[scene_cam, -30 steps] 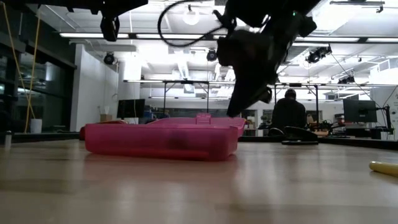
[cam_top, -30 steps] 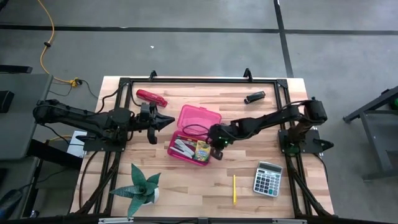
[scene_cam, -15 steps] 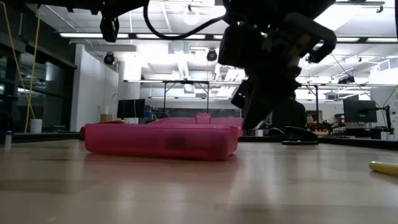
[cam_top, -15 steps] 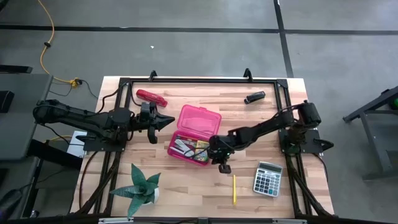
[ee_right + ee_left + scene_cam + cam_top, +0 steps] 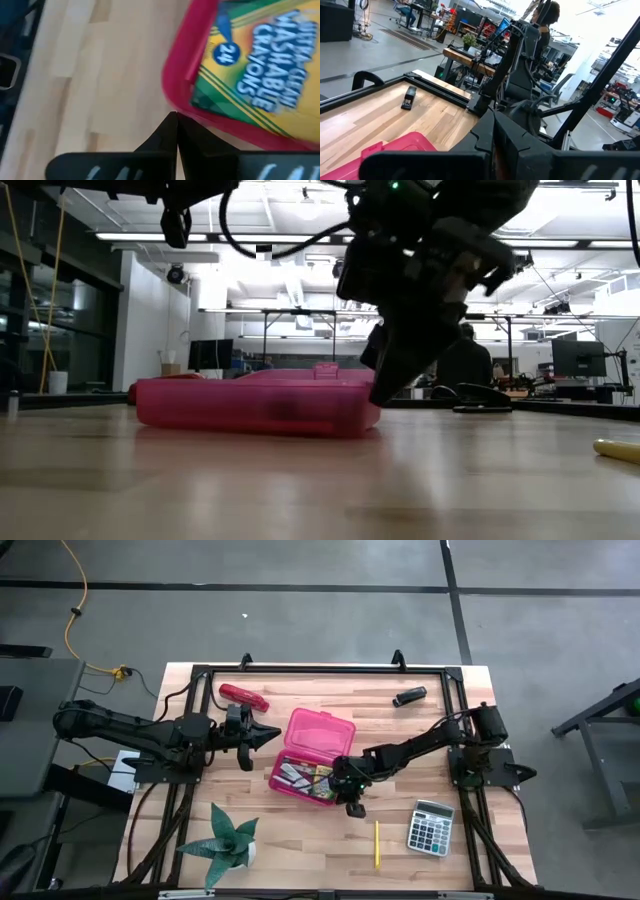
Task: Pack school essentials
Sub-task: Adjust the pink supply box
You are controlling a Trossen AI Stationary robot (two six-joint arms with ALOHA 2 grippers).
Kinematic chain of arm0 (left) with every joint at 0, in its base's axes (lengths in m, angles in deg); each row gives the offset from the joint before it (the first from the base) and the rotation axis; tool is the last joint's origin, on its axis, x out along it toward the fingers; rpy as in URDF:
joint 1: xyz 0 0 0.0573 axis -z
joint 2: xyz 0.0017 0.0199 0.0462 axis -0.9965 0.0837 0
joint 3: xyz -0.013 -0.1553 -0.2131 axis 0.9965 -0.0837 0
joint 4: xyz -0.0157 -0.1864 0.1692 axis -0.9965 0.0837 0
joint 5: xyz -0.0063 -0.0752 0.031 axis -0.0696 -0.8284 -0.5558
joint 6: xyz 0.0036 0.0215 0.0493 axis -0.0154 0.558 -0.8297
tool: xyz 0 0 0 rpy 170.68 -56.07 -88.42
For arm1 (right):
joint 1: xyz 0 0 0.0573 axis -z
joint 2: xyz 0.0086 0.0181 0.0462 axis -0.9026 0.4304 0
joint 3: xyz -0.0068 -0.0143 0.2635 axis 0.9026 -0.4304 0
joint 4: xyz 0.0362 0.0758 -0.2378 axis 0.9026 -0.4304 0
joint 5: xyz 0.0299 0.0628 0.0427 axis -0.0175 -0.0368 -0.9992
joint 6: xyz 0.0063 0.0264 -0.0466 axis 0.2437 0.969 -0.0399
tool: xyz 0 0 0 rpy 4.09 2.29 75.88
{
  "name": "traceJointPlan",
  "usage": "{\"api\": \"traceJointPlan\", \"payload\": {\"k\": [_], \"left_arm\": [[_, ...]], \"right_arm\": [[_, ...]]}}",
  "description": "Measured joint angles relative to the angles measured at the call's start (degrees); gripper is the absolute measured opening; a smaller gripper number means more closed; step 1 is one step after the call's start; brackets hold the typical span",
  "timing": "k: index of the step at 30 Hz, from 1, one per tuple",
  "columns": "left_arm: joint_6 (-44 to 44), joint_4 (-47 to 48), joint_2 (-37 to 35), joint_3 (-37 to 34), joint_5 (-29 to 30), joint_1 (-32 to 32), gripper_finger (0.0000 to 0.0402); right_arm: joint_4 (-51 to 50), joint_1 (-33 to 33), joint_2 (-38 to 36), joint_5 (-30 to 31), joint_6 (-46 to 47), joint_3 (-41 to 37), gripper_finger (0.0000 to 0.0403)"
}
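Pink plastic marks your progress: the hinged case (image 5: 312,757) lies open mid-desk, and its tray already holds the crayon box (image 5: 255,75), plus some pale stationery (image 5: 291,773) beside it that you cannot identify from the high view. So part of the packing looks done.

Your right gripper (image 5: 353,803) sits just off the case's near right corner, low over the wood. In the right wrist view its two fingers meet edge to edge with no gap and nothing between them, so it is pinched together and empty, pointing at the tray's rim beside the crayons.

Your left gripper (image 5: 266,736) waits near the desk's left edge, just left of the case lid, aimed toward it; its fingers too appear pressed together with nothing held.

Outside the case you have the yellow pencil (image 5: 377,843) near the front edge, the calculator (image 5: 431,827) toward the front right corner, a red stapler (image 5: 243,696) near the back edge, and a small dark item (image 5: 409,696) at the back right. The lid is not yet closed. The pencil is probably your nearest pick.
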Motion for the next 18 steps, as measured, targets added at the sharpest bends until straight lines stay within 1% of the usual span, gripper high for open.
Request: {"api": "traceJointPlan", "payload": {"k": [4,9,14,18], "left_arm": [[-0.1,0.0,0.0,0.0,0.0,0.0,0.0000],[-0.1,0.0,0.0,0.0,0.0,0.0,0.0000],[-0.1,0.0,0.0,0.0,0.0,0.0,0.0000],[-0.1,0.0,0.0,0.0,0.9,0.0,0.0000]], "right_arm": [[-0.2,1.7,0.0,2.5,1.4,0.0,0.0000],[-0.2,4.5,0.0,7.1,1.3,0.0,0.0000],[-0.5,8.0,-0.2,10.2,0.0,0.0,0.0000],[-2.1,10.9,-1.6,10.7,-2.2,0.0,0.0000]]}}
